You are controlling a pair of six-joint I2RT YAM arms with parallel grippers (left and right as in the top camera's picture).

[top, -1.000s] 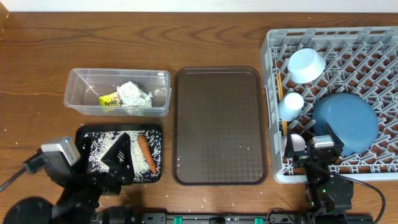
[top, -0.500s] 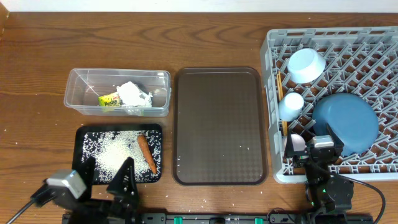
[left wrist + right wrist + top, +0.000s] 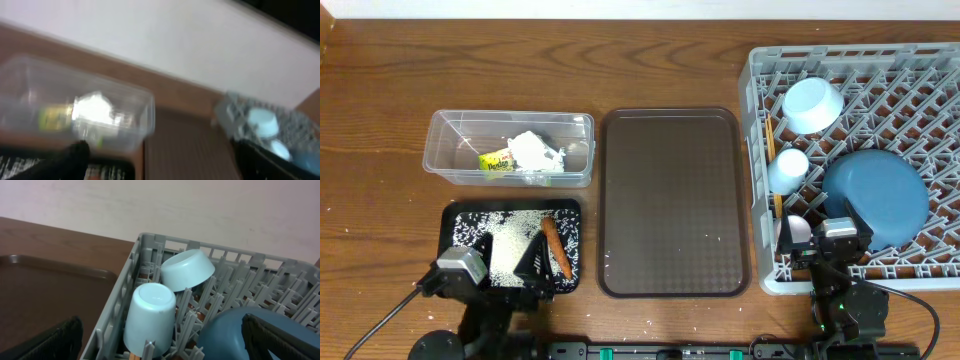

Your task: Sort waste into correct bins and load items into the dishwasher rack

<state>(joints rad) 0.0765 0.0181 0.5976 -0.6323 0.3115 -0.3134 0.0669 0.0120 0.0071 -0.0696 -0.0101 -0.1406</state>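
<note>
Plainly, the waste is sorted. A crumpled white tissue [image 3: 533,151] and a yellow-green snack wrapper [image 3: 496,161] lie together in the clear plastic tub [image 3: 440,128] at the overhead frame's upper left. Just below it, the shallow black tray [image 3: 453,212] holds a spread of white rice grains [image 3: 508,240] and a small orange carrot [image 3: 556,249] lying aslant.

At the right of the frame, the grey dishwasher rack [image 3: 757,110] carries a tipped light-blue bowl [image 3: 813,104], an upturned light-blue cup [image 3: 787,170], a large dark-blue plate [image 3: 876,196] and wooden chopsticks [image 3: 772,135] along its left wall.

The brown serving tray [image 3: 670,200] sits between the bins and the rack on a dark wooden table [image 3: 620,70], with a pale wall behind.

The left gripper [image 3: 161,147] gapes wide over the black tray's lower edge, gripping nothing. The right gripper [image 3: 161,325] stands fully spread over the rack's lower edge, also empty.
</note>
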